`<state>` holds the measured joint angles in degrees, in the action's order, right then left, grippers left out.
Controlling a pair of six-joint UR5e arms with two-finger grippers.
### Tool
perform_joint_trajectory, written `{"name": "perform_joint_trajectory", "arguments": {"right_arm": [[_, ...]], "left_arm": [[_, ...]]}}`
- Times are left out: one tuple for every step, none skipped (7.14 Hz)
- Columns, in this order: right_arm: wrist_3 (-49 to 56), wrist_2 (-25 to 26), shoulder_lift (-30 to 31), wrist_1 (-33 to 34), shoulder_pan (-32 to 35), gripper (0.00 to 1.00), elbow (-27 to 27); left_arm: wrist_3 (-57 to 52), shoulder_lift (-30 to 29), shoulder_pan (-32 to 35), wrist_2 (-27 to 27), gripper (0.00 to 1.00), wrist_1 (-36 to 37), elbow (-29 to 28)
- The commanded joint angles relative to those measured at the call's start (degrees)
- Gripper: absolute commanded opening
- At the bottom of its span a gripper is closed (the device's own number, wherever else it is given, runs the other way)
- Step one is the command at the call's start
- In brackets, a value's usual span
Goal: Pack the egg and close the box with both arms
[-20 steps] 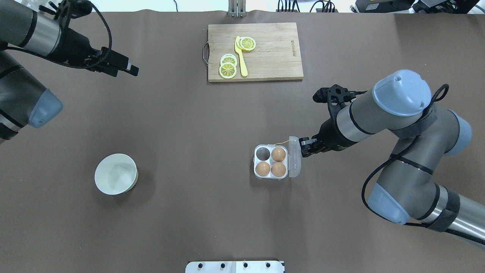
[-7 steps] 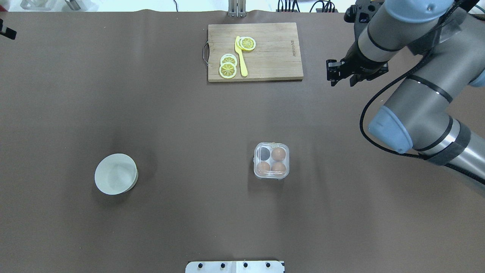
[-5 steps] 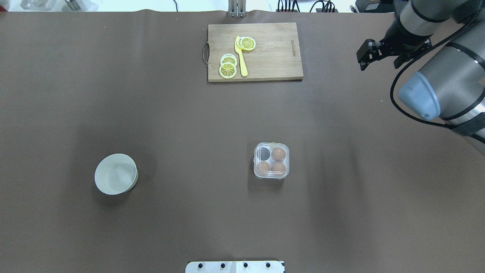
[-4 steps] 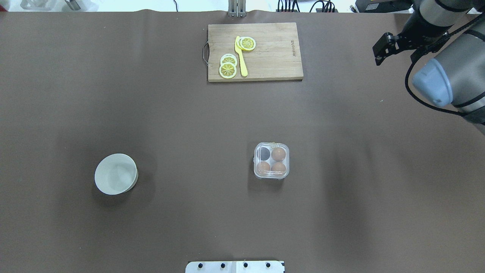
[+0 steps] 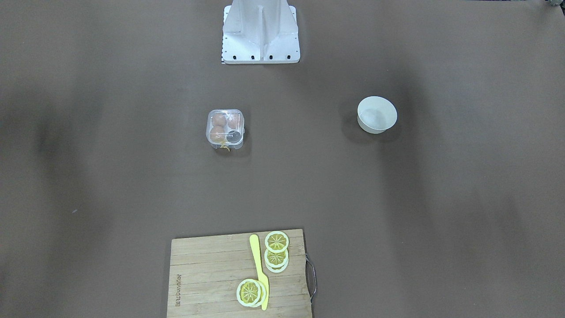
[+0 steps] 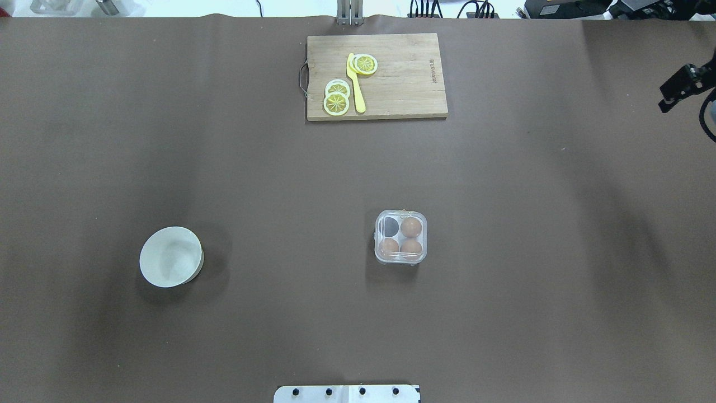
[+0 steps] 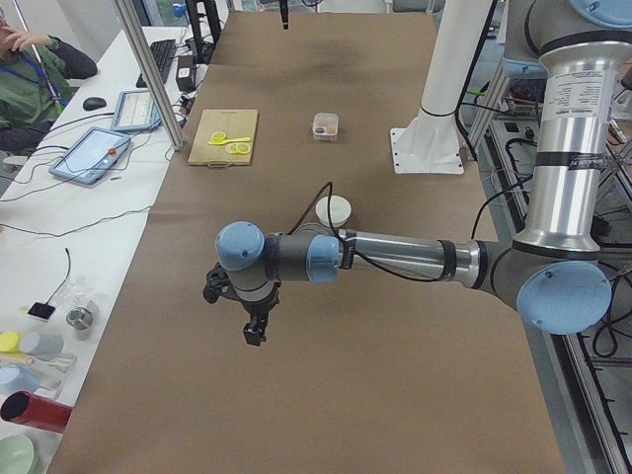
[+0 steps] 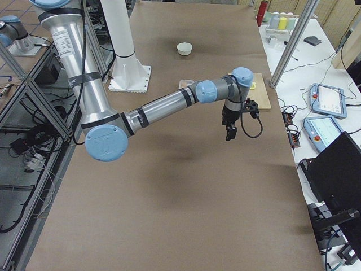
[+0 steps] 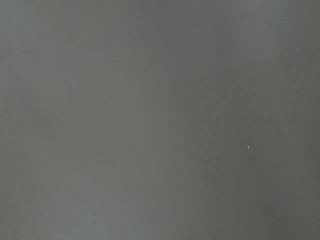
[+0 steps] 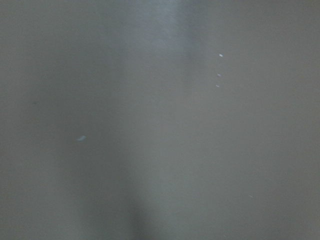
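Now the box (image 6: 400,259) sits on the table (image 6: 503,313) with its clear lid (image 6: 400,237) down, a little toward the right edge from the middle, with no gripper on it. Through the lid show three like brown eggs (image 6: 411,227), one to a cell; the fourth cell is dark. The right gripper (image 6: 674,92) hangs at the right edge near the far corner, the left gripper (image 7: 254,331) above the left end; whether either's fingers are apart or together cannot be told

On the table (image 6: 279,168) the box (image 6: 400,237) sits right of the bowl (image 6: 170,257), the cutting board (image 6: 408,84) beyond.
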<state>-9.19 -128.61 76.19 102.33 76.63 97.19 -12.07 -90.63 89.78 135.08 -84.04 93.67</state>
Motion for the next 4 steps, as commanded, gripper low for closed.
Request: {"name": "perform_joint_trajectory", "arguments": {"right_arm": [[9.16, -0.24, 7.36, -0.72, 5.62, 1.00, -1.39], [11.80, -0.50, 10.78, -2.47, 7.90, 1.00, -1.39], [12.27, -1.37, 14.21, -5.70, 9.14, 1.00, -0.96], [12.27, -1.46, 16.16, -6.43, 9.15, 1.00, -0.95]], "left_arm": [[0.03, 1.16, 0.92, 0.01, 0.98, 0.02, 0.37], [0.03, 1.77, 0.92, 0.10, 0.98, 0.02, 0.46], [0.03, 2.03, 0.84, 0.01, 0.98, 0.02, 0.02], [-0.15, 2.04, 0.92, 0.27, 0.98, -0.15, 0.10]]}}
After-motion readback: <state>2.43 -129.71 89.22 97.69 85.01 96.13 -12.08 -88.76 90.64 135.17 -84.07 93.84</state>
